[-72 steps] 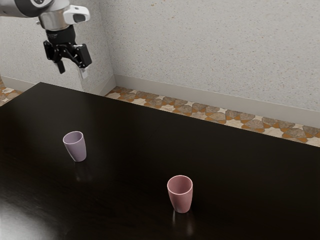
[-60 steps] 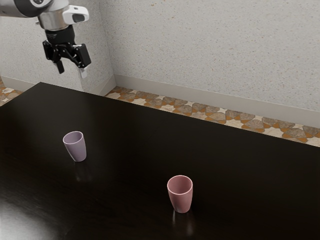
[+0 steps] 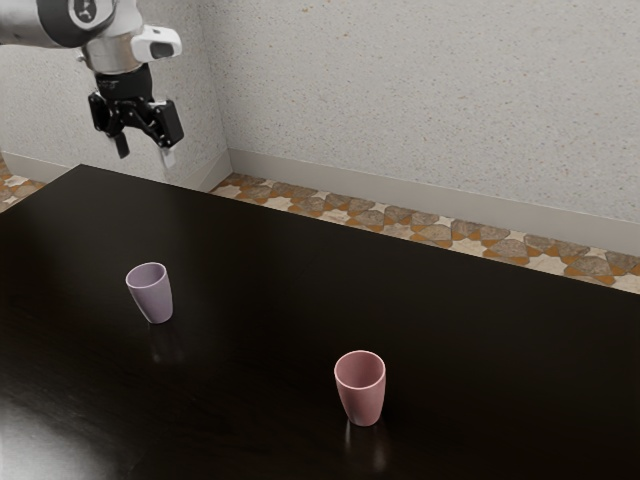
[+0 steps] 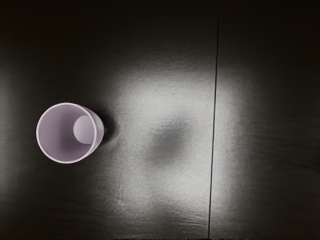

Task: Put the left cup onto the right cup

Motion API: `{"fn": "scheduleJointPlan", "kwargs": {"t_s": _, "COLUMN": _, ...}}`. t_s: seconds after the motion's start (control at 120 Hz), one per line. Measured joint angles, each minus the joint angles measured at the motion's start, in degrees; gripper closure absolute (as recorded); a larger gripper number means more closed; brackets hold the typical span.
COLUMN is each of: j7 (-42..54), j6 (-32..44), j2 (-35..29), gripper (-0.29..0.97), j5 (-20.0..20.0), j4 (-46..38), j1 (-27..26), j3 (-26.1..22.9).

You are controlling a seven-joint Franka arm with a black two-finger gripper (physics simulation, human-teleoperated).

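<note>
Exterior view, left to right.

- Gripper [image 3: 145,150]: high at the exterior view's upper left, over the table's far-left edge. Fingers apart, nothing between them. Hangs well above the tabletop and well apart from both cups.
- Lilac cup [image 3: 149,291]: the left cup, the one to be moved. Upright, mouth up, on the dark table [image 3: 450,330], left of centre. Nothing touches it.
- Pink cup [image 3: 360,386]: the right cup, the target. Upright, mouth up, nearer the camera and toward the exterior view's right. Well apart from the lilac cup, with bare tabletop between them.

Wrist view: lilac cup [image 4: 67,132] seen from above, off to one side rather than directly under the hand. A thin seam [image 4: 215,125] runs across the tabletop, away from the cup.

Step in hand, as I judge it: approach, before any grasp. No stacking done yet.

Next move calls for: bringing the hand over the lilac cup, then descending with the open fingers set either side of its wall or rim before closing. The cup looks light and tapered, so an off-centre pinch could tip it.

Containers: lilac cup empty, its round floor plainly visible from above. Pink cup shows no contents in the part of its interior I can see, so it should accept the other cup.
</note>
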Motion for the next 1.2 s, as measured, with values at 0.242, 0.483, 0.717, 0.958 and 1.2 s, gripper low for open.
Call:
{"fn": "scheduleJointPlan", "kwargs": {"t_s": 0.242, "j7": -0.23, "j6": 2.88, "j2": 0.68, "gripper": 0.0, "j5": 0.07, "j4": -4.23, "j1": -2.66, "j3": 0.21}}
{"fn": "scheduleJointPlan", "kwargs": {"t_s": 0.483, "j7": -0.39, "j6": 6.82, "j2": 1.85, "gripper": 0.0, "j5": 0.08, "j4": -7.48, "j1": -3.98, "j3": 0.21}}
{"fn": "scheduleJointPlan", "kwargs": {"t_s": 0.717, "j7": -0.52, "j6": 10.92, "j2": 3.0, "gripper": 0.0, "j5": 0.02, "j4": -10.78, "j1": -2.28, "j3": 0.29}}
{"fn": "scheduleJointPlan", "kwargs": {"t_s": 0.958, "j7": -0.54, "j6": 14.78, "j2": 3.27, "gripper": 0.0, "j5": 0.0, "j4": -14.31, "j1": -2.23, "j3": 1.88}}
{"fn": "scheduleJointPlan", "kwargs": {"t_s": 1.2, "j7": -0.42, "j6": 17.5, "j2": 3.21, "gripper": 0.0, "j5": 0.07, "j4": -16.89, "j1": -2.0, "j3": 3.31}}
